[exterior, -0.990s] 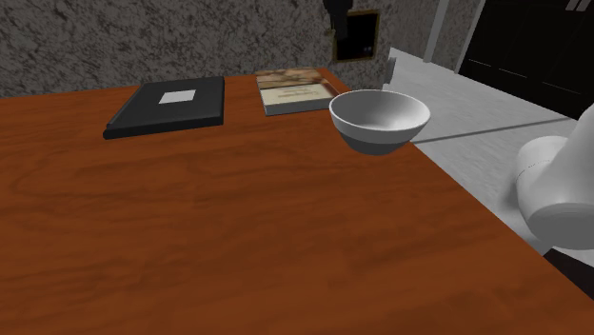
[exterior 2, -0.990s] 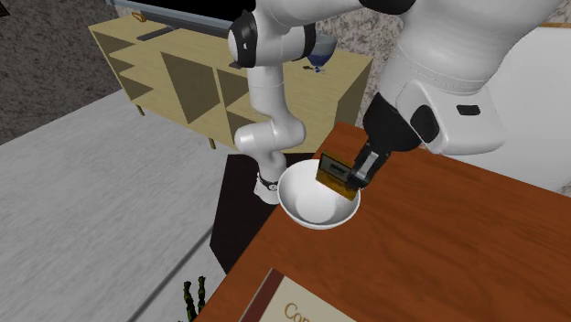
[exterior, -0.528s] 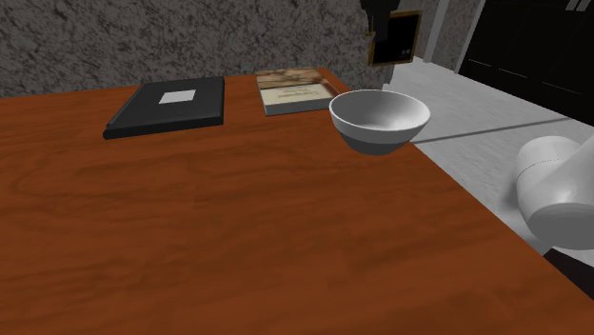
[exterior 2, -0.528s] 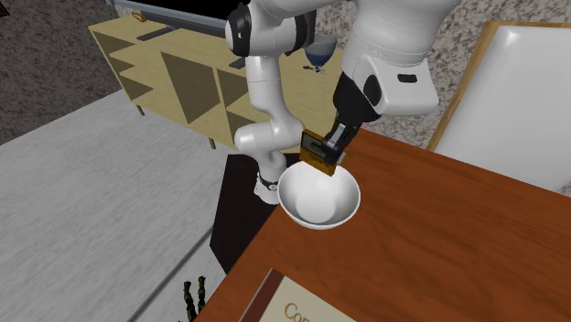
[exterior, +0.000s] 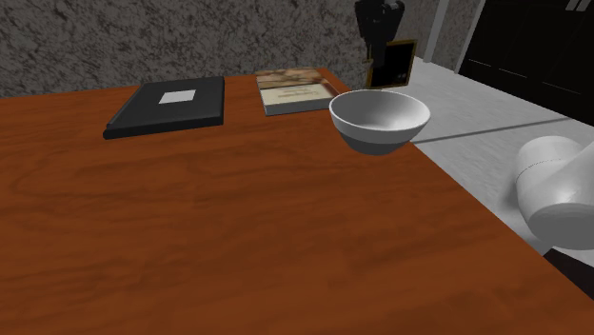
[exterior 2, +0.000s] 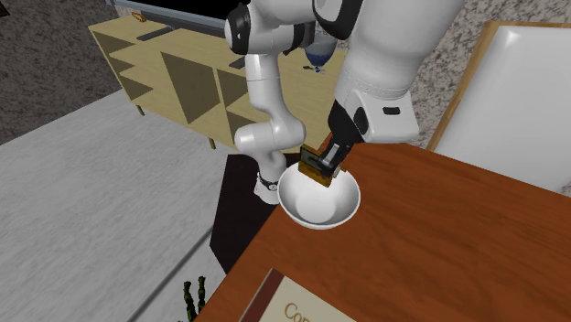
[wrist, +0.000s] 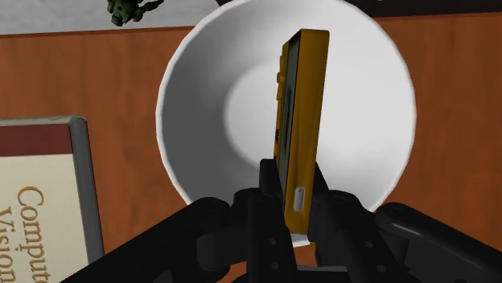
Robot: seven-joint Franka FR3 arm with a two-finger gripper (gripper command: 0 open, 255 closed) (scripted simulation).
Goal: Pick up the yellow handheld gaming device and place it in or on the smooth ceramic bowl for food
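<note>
Claw [wrist: 294, 197] clamped on yellow device [wrist: 304, 96]; bowl [wrist: 201, 129] directly beneath claw; edge-on release risks bouncing out

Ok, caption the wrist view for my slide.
Gripper clasps the yellow handheld console edge-on over the white bowl on the wooden table.

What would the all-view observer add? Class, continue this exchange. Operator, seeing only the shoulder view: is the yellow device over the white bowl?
Observer: Yes. The wrist view shows the yellow device straight above the hollow of the white bowl.
Operator: Is it gripped?
Observer: The gripper clasps its end between both fingers.
Operator: How low is it?
Observer: In the second exterior view, its lower end hangs about level with the bowl's rim.
</note>
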